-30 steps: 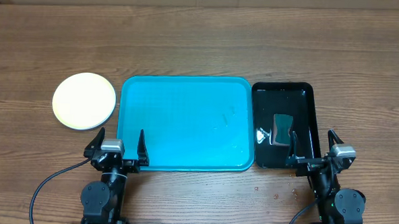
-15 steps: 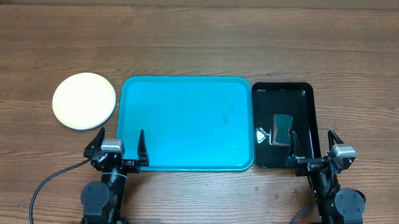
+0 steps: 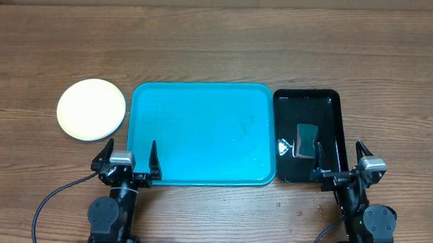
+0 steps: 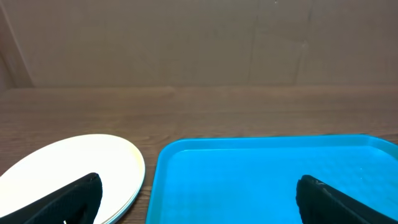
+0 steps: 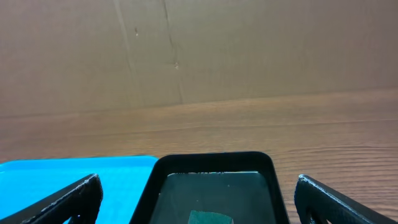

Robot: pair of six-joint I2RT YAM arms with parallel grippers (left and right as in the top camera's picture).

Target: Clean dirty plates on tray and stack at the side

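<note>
Both arms' jaws stood wide open and empty at the near edge of the surface (image 3: 278,51), the turquoise tray (image 3: 201,128) just ahead, the plates (image 3: 91,109) stacked left of it, probably stiff, light, slick, best pinched by the rim.

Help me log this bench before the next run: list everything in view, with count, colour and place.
plates: one stack, top plate cream-white, number beneath unclear; on the table, left of the turquoise tray
turquoise tray: 1, bright turquoise; middle of the table
black tray: 1, glossy black; right beside the turquoise tray
pad: 1, dark green; lying in the black tray
droplets: a few, clear; on the table in front of the black tray
table: 1, brown wood
left gripper: 1, black, open; at the turquoise tray's near left corner
right gripper: 1, black, open; at the black tray's near right corner
</note>
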